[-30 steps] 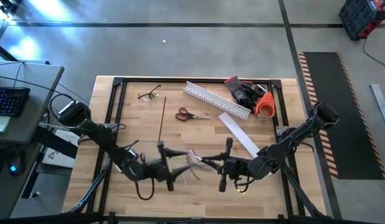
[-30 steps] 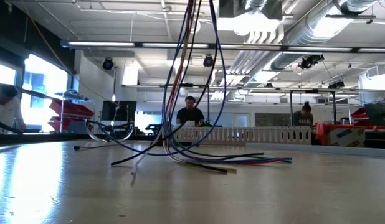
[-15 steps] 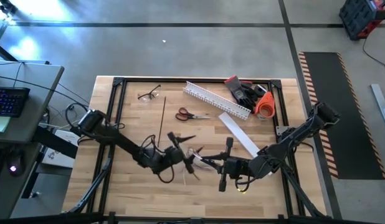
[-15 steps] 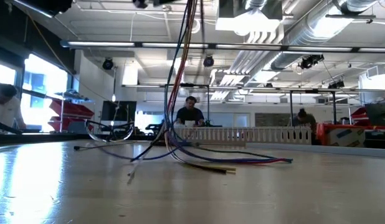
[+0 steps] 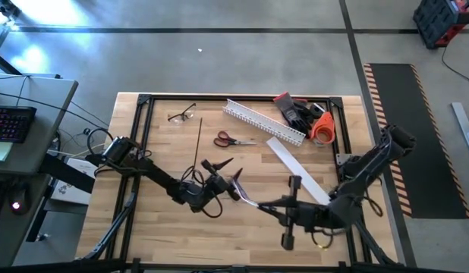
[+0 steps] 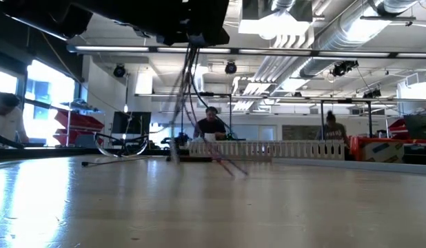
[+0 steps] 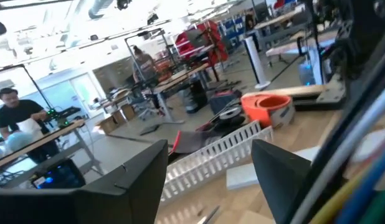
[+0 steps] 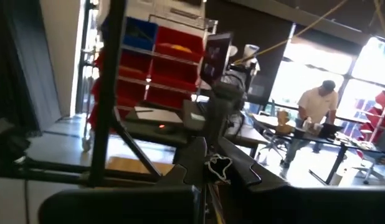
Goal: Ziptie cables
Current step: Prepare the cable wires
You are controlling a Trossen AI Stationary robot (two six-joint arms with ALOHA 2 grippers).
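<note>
The cables [image 5: 257,202] are a thin gathered bundle stretched in the air between my two grippers. In the low view the cables [image 6: 182,103] hang blurred under a dark arm, one strand reaching down near the tabletop. My right gripper [image 5: 274,207] is near the table's near right and is shut on them. My left gripper [image 5: 225,173] is open at mid-table by the bundle's other end. In the left wrist view the cables [image 7: 357,155] run outside one finger of the left gripper [image 7: 211,180]. The ziptie [image 5: 198,144] lies flat and straight on the wood, untouched. My right gripper holds the cables by the end of the bundle [image 5: 278,208], coming level from the table's right; the gripper itself hides the place of contact. The bundle runs from it toward the left gripper, lifted off the table. My left gripper: I cannot tell whether its finger [image 7: 286,180] touches the cables.
Toward the far edge lie the red-handled scissors [image 5: 233,139], a white slotted duct [image 5: 263,121], a flat white cover strip [image 5: 291,164], glasses [image 5: 181,115], an orange tape roll [image 5: 322,127] and dark gloves [image 5: 295,112]. People show in the room beyond.
My left gripper has moved toward the table's right and far side, up to the cables, and has turned. My right gripper has pulled back toward the near edge and right. The cables' splayed ends, which lay on the table, have been drawn up into a narrow swinging bundle.
</note>
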